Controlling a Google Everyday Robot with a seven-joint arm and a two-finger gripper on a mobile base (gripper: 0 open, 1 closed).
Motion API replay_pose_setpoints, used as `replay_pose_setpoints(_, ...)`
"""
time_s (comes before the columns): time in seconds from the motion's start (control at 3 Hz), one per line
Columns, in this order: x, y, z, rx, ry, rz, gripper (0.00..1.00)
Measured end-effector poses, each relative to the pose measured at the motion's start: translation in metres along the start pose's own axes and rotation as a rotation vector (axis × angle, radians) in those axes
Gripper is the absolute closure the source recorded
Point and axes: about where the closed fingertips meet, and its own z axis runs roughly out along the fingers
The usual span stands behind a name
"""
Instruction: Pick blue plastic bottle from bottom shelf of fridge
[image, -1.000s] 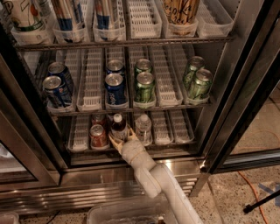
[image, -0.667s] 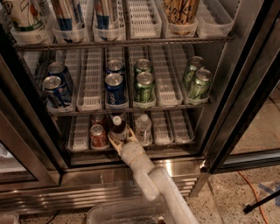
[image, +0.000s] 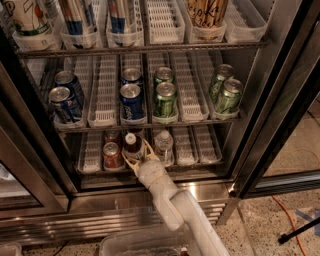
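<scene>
Red can (image: 111, 155), water bottle (image: 163, 145); blue cans (image: 131, 100), green cans (image: 165, 98) above.

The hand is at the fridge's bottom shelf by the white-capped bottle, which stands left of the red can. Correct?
Not quite. The camera view shows the blue plastic bottle standing right of the red can, between it and the clear water bottle. The rest holds: the hand is at the bottom shelf of the fridge, by that bottle.
</scene>
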Motion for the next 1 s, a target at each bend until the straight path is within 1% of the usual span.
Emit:
replay_pose_setpoints(0.33, -0.02, -0.002, -0.004, -0.017, -0.017, -0.049, 1.0)
replay_pose_setpoints(0.67, -0.034, -0.003, -0.012, -0.044, -0.006, -0.063, 1.0)
replay_pose_setpoints(1.0, -0.035, 0.0, -0.021, -0.082, 0.035, -0.052, 1.0)
